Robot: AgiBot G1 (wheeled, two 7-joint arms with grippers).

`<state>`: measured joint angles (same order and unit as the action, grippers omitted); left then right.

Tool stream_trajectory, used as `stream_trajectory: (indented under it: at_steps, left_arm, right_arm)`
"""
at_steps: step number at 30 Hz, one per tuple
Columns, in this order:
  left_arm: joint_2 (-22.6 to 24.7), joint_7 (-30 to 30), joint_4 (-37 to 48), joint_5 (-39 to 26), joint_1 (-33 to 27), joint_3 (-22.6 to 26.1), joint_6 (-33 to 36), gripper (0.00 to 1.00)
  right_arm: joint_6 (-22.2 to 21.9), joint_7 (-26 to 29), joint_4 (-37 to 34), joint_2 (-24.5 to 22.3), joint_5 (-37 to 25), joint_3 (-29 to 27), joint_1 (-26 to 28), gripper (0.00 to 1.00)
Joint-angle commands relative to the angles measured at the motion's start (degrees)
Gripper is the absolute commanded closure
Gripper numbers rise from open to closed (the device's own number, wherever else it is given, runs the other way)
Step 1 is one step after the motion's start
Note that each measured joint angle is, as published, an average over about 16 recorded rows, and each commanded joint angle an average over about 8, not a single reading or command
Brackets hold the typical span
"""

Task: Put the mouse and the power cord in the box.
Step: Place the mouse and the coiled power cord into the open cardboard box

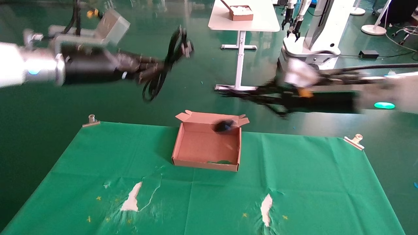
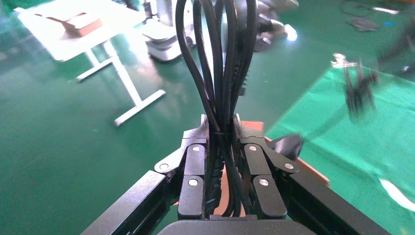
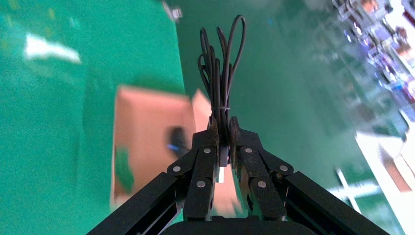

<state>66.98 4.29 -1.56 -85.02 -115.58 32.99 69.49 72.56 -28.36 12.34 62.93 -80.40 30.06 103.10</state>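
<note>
My left gripper [image 1: 159, 70] is raised beyond the table's far left and shut on the power cord [image 1: 173, 49], a thick black coil; its loops stand up between the closed jaws [image 2: 221, 125]. My right gripper [image 1: 226, 93] reaches in from the right, above and behind the box, and is shut on the mouse's thin bundled wire [image 3: 220, 78]. The black mouse [image 1: 224, 126] dangles below it, blurred, over the far right corner of the box [image 1: 205, 164]. The right wrist view also shows the mouse [image 3: 177, 138] above the open cardboard box [image 3: 142, 127].
The box sits at the far middle of a green cloth [image 1: 294, 182] held by metal clips [image 1: 90, 120] [image 1: 355, 141], with torn white patches [image 1: 132, 197] near the front. Behind stand a white table [image 1: 241, 19] carrying a small brown box and another robot [image 1: 313, 36].
</note>
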Motion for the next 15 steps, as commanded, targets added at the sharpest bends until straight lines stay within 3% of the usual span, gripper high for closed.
stream_trajectory:
  at_steps: [1,8,12,15]
  left_arm:
    - [2.0,-2.1,0.3,1.0,-1.3,-0.7,-4.7,1.00]
    - [3.7,-1.7,1.0,0.2,0.1,-0.2,-7.6,1.00]
    - [3.1,-1.5,1.9,-0.2,1.7,0.1,-6.6,1.00]
    - [2.7,-0.9,1.9,-0.4,2.4,0.2,-6.3,1.00]
  right_arm:
    - [-1.0,0.7,-0.3,3.1,0.1,0.0,1.0,1.00]
    - [-18.9,-1.6,-8.2,12.3,-0.2,-0.1,-3.6,1.00]
    - [-23.7,-3.0,-9.1,14.4,-0.6,0.2,-6.6,0.98]
    - [-23.9,-3.9,-8.2,14.8,-0.7,0.6,-8.4,0.65]
